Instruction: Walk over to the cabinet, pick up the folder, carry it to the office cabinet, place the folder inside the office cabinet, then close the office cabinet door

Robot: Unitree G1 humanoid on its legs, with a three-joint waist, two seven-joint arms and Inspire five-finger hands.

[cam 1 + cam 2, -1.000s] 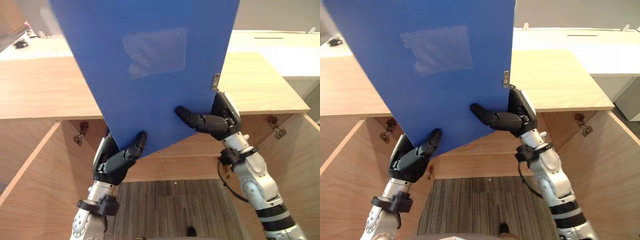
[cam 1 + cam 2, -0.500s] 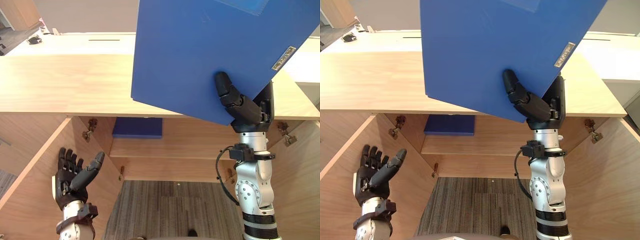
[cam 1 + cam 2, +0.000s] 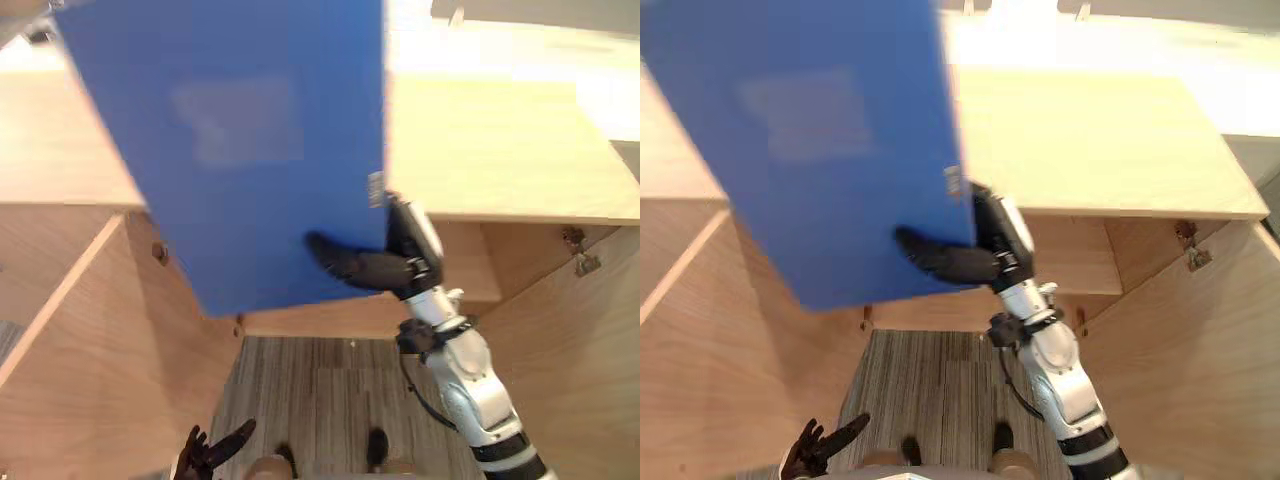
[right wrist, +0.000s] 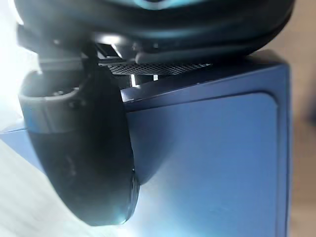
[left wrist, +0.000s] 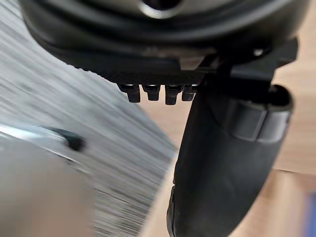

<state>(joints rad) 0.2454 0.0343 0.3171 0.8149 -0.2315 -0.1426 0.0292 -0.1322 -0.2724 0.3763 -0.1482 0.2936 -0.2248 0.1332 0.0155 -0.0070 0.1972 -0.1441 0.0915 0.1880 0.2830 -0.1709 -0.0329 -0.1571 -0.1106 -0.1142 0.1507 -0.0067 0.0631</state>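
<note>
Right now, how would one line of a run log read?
object: flat blue folder, held up before open light-wood cabinet | right hand: shut on folder | left hand: open, low, empty | placed: not yet

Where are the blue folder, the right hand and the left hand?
blue folder [image 3: 250, 150]: left eye view, middle of its cover.
right hand [image 3: 405, 262]: left eye view, palm at the folder's edge.
left hand [image 3: 808, 460]: right eye view, palm.

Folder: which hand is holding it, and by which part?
The right hand pinches the blue folder low on its right edge, thumb across the front face. The left hand hangs low, open and empty.
</note>
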